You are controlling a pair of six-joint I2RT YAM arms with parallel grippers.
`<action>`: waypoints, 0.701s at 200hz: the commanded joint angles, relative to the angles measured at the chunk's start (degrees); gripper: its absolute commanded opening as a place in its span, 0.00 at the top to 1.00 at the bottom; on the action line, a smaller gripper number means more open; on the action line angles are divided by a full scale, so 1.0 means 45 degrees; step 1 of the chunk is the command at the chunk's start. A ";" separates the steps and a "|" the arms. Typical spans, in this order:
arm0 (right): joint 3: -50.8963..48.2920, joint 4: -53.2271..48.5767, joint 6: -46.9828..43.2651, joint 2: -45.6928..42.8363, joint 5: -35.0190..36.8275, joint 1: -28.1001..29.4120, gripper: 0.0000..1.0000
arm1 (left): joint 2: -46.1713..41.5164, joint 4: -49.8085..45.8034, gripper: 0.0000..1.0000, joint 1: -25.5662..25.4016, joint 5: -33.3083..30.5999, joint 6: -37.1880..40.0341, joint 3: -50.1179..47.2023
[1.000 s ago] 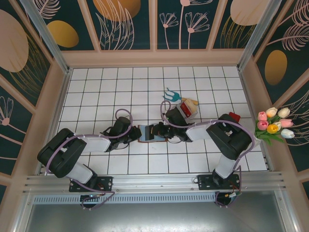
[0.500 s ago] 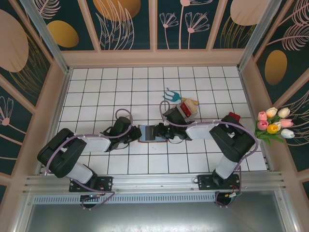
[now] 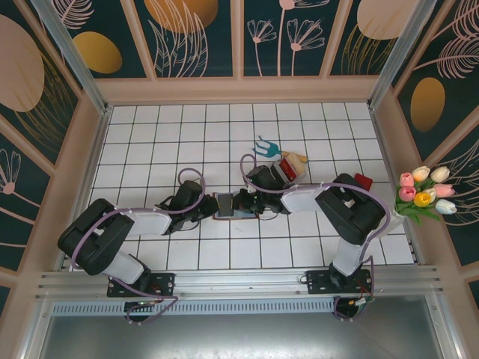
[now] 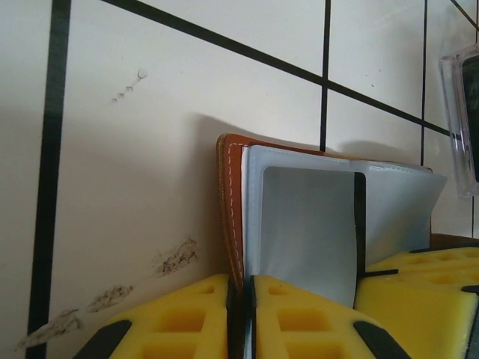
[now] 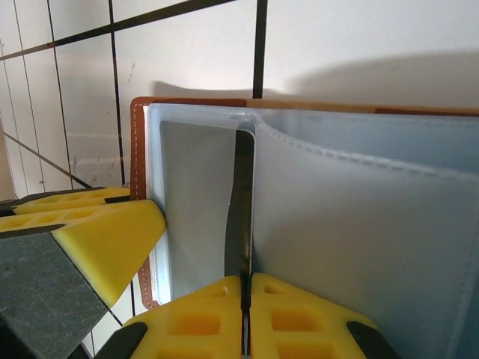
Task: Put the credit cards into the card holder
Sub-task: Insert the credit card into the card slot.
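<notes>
The card holder [image 3: 224, 206], a brown leather wallet with grey pockets, lies open on the tiles between both arms. My left gripper [image 3: 212, 208] is slightly open around its brown cover edge [image 4: 230, 217], its yellow fingers [image 4: 179, 318] close together. My right gripper [image 3: 243, 203] comes in from the other side. In the right wrist view it [image 5: 245, 280] is shut on a thin dark edge [image 5: 243, 194] standing up from the grey pockets [image 5: 359, 224]; I cannot tell whether that edge is a card or a pocket flap. A red credit card [image 3: 364, 180] lies by the right arm's elbow.
A small clear plastic box [image 3: 289, 169] with something red and tan in it sits just behind the right gripper. A blue-headed garden fork [image 3: 263, 147] lies farther back. A bunch of tulips [image 3: 423, 194] rests on the right wall ledge.
My right gripper has slid a little left over the wallet and closed on the thin edge. Less of the wallet shows from above. The left arm has stayed put.
</notes>
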 commanded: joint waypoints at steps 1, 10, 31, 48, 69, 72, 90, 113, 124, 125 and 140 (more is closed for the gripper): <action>0.0465 0.0824 0.0211 0.0280 -0.0832 0.0364 0.89 | 0.0070 -0.0821 0.83 -0.0074 0.0098 0.0168 0.0042; 0.0451 0.0842 0.0212 0.0317 -0.0879 0.0367 0.89 | 0.0091 -0.0817 0.82 -0.0077 0.0117 0.0191 0.0056; 0.0437 0.0824 0.0204 0.0225 -0.0930 0.0367 0.89 | 0.0102 -0.0898 0.78 -0.0067 0.0078 0.0212 0.0090; 0.0490 0.0556 0.0183 0.0121 -0.0758 0.0367 0.88 | -0.0041 -0.0910 0.77 -0.0077 0.0000 0.0201 0.0020; 0.0861 -0.0417 0.0160 0.0227 -0.0235 0.0363 0.88 | -0.0227 -0.0841 0.71 -0.0067 -0.0119 0.0135 -0.0107; 0.0906 -0.0472 0.0151 0.0258 -0.0227 0.0357 0.88 | -0.0229 -0.0842 0.71 -0.0065 -0.0120 0.0121 -0.0113; 0.0955 -0.0136 0.0304 0.0379 -0.0482 0.0404 0.88 | -0.0218 -0.0799 0.69 -0.0065 -0.0065 0.0134 -0.0100; 0.0999 0.0244 0.0511 0.0545 -0.0753 0.0426 0.87 | -0.0172 -0.0688 0.68 -0.0069 -0.0002 0.0100 -0.0100; 0.1002 0.0329 0.0580 0.0572 -0.0808 0.0442 0.86 | -0.0174 -0.0620 0.68 -0.0069 0.0029 0.0041 -0.0110; 0.1000 0.0342 0.0587 0.0582 -0.0820 0.0444 0.86 | -0.0174 -0.0604 0.68 -0.0067 0.0043 0.0029 -0.0114; 0.0999 0.0376 0.0584 0.0577 -0.0861 0.0446 0.85 | -0.0174 -0.0485 0.67 -0.0067 0.0115 -0.0095 -0.0177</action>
